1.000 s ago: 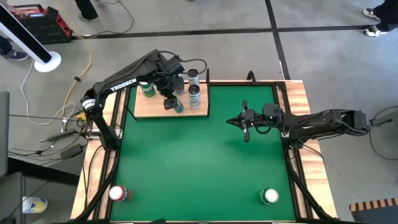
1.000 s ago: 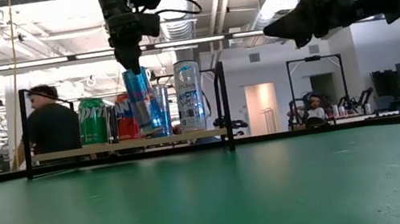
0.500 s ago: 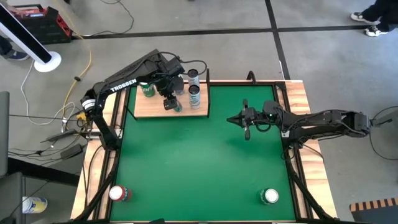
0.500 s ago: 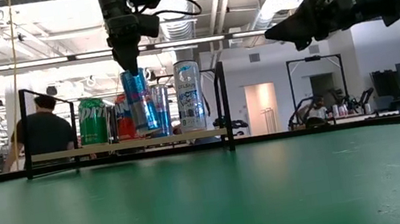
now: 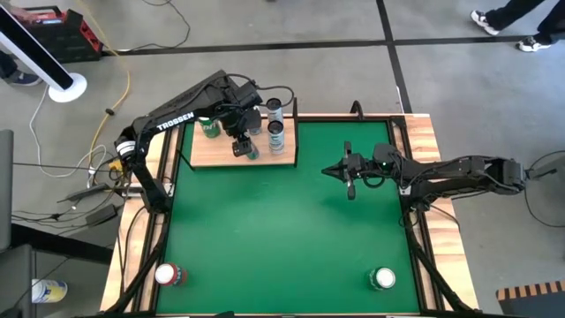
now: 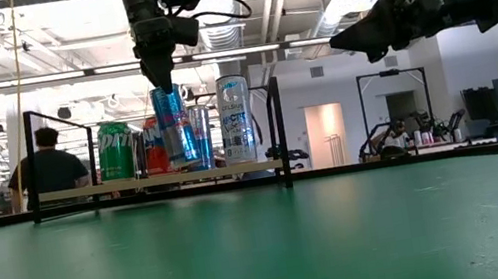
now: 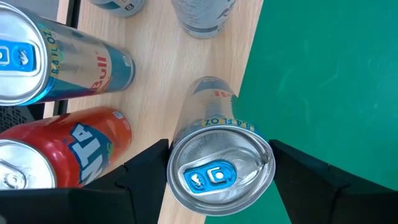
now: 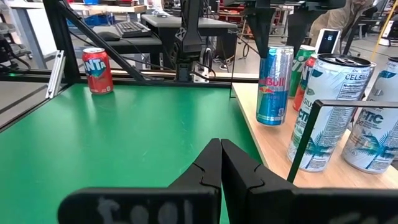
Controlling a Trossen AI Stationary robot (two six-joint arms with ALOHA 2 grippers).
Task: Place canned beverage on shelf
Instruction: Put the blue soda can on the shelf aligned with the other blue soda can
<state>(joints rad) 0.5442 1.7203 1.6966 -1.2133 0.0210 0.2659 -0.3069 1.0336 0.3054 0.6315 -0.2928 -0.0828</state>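
We note a green felt table (image 5: 282, 230) in an open workshop, person (image 6: 48, 163) seated beyond; pale wooden shelf board (image 5: 216, 152) carrying several cans; left gripper (image 5: 242, 141) clasping a tilted slim blue-and-silver beverage can (image 6: 173, 127) at the shelf's near edge; right gripper (image 5: 348, 172) pressed closed, hovering mid-table; red can (image 5: 166, 276) and green-topped can (image 5: 383, 279) at the near corners.

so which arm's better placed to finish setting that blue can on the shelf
Left. Its pincer already straddles the top of the blue can, which leans at the shelf's front edge. The right pincer is shut and hangs over the green table, away from the shelf.
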